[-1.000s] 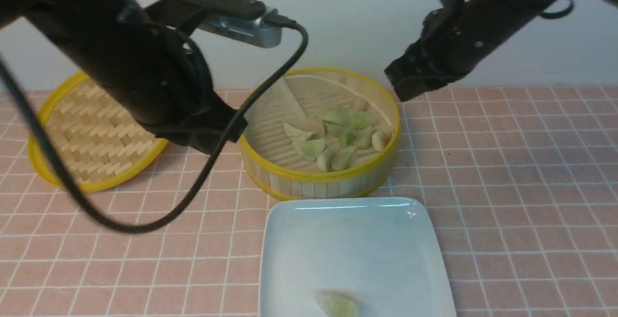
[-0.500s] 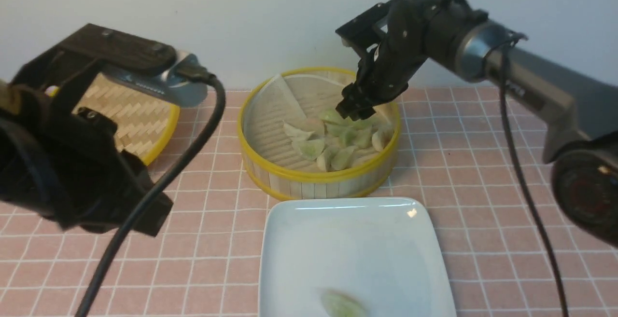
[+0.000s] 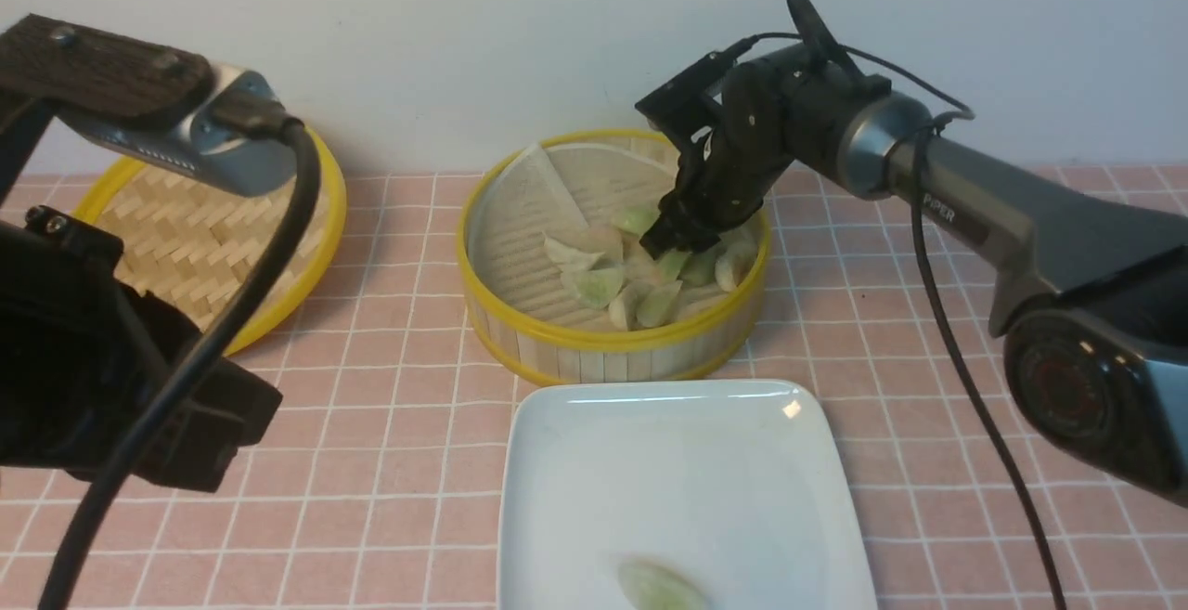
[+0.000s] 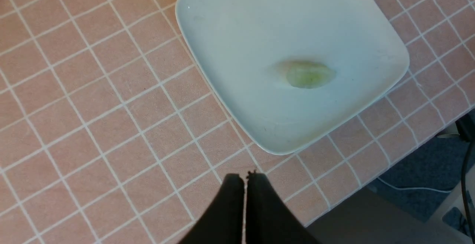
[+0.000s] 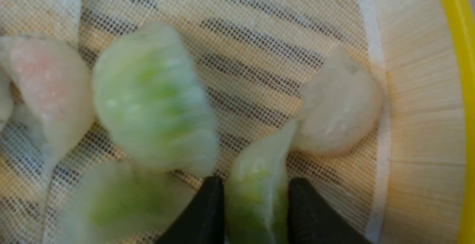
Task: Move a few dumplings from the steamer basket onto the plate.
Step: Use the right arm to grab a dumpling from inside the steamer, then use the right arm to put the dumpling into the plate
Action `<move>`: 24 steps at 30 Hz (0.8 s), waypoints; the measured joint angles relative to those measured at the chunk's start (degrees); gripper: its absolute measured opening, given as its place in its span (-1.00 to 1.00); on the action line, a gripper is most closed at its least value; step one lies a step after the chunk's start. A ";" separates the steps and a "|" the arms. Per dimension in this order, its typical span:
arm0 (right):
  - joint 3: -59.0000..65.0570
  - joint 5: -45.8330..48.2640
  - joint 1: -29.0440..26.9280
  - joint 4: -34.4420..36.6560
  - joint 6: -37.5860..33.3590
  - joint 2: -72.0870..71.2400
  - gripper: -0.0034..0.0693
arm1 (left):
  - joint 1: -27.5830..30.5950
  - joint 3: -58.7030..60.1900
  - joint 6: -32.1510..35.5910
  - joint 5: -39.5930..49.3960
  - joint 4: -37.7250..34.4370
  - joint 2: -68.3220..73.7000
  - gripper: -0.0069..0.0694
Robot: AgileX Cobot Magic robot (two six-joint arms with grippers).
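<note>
Steamer basket [image 3: 603,343], right jaws — pinching green dumpling [image 5: 256,194]

Front view: soft even light, fairly bright, shadows faint. Glare spot on the plate [image 3: 557,461] at its far right corner, thin streak along the far rim. The lone dumpling [image 3: 661,587] at its near edge is smeared. The left arm housing [image 3: 83,387] is near-black, defocused. Left wrist view: tablecloth [image 4: 92,106] sharp, left gripper [image 4: 245,175] a flat black silhouette. Right wrist view: too close, dumplings [image 5: 156,95] blurry, mesh liner [image 5: 259,32] sharpest, right gripper [image 5: 256,180] tips black, soft-edged.
</note>
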 joint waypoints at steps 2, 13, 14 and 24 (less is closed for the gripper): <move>-0.31 0.82 0.00 0.00 0.69 -0.17 -0.37 | 0.00 0.00 0.00 0.17 0.00 0.00 -0.83; -10.31 15.53 0.00 3.34 2.98 -9.56 -0.37 | 0.00 0.00 -0.02 -0.86 -0.04 0.00 -0.83; -10.20 15.89 0.00 4.31 3.44 -11.19 -0.37 | 0.00 0.00 -0.02 -1.03 -0.10 0.00 -0.83; 22.86 16.24 3.49 19.32 7.20 -36.42 -0.37 | 0.00 0.23 0.26 -2.88 -0.37 -0.06 -0.83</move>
